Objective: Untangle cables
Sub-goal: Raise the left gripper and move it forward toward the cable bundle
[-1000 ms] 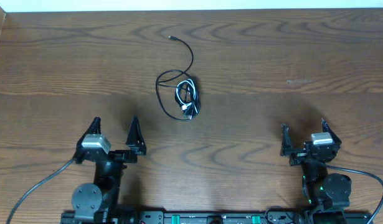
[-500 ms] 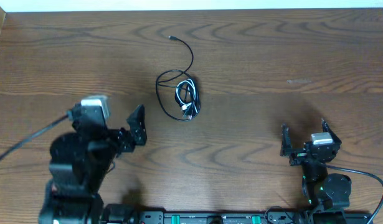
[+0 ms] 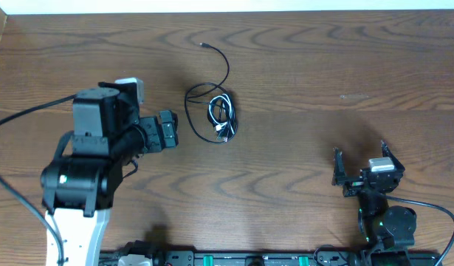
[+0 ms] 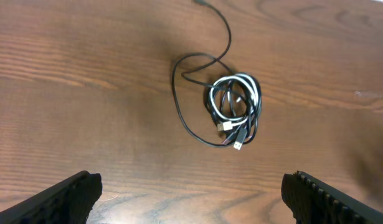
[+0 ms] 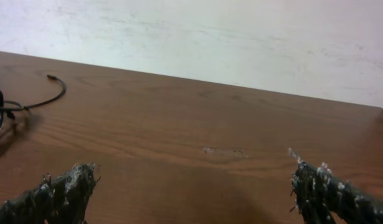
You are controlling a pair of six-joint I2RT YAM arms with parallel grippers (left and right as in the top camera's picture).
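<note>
The cables lie tangled at the table's middle back. The thin black cord (image 3: 191,111) makes a loop, and its tail curves up to a small plug (image 3: 204,46). The white cord (image 3: 222,111) is coiled tightly against the loop's right side. My left gripper (image 3: 167,131) hangs open just left of the tangle, apart from it. In the left wrist view, the black cord (image 4: 179,106) and white coil (image 4: 256,93) lie ahead of the wide-open left gripper (image 4: 191,190). My right gripper (image 3: 361,157) rests open at the front right, nothing between its fingers. The right wrist view of that gripper (image 5: 192,177) catches the black tail (image 5: 45,99) far left.
The wooden table (image 3: 322,59) ends at a pale wall along the back. A faint pale scuff (image 3: 353,96) marks the wood right of the cables. The left arm's thick black wire (image 3: 27,118) trails off to the left.
My left arm has lifted from its front rest and swung forward, bringing its open gripper close to the left of the tangle. The right arm and the cables have not moved.
</note>
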